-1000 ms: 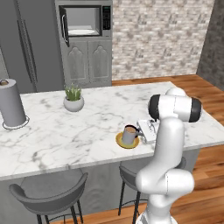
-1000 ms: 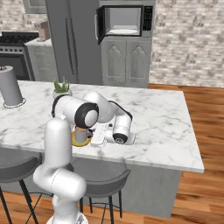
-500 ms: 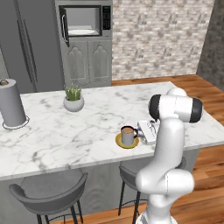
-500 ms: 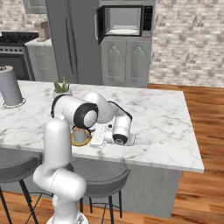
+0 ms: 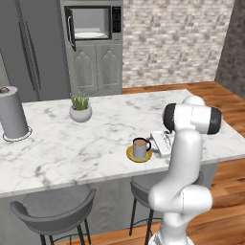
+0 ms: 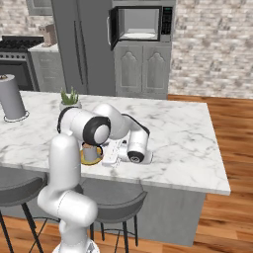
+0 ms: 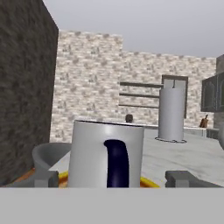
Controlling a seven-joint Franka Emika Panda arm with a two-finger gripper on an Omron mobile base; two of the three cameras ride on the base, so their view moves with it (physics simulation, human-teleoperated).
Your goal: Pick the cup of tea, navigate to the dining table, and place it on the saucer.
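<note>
The cup of tea (image 5: pixel 140 148) stands upright on the yellow saucer (image 5: pixel 139 155) near the front edge of the dining table (image 5: pixel 57 143). It is a grey mug of light brown liquid. My gripper (image 5: pixel 153 143) lies level just to its right, open, pointing at the cup. In the hand view the cup (image 7: pixel 107 153) stands between my spread fingertips (image 7: pixel 46 177) with a gap on each side, its dark handle facing the camera. The saucer's rim (image 7: pixel 148 181) peeps out below. From the right base view my arm partly covers the cup (image 6: pixel 91 152) and saucer (image 6: pixel 89 161).
A tall grey paper-towel roll (image 5: pixel 13 115) stands at the table's far left. A white plant pot (image 5: pixel 80 111) sits behind the cup. Grey stools (image 5: pixel 52 208) stand below the front edge. The microwave (image 5: pixel 91 21) and cabinets line the back wall.
</note>
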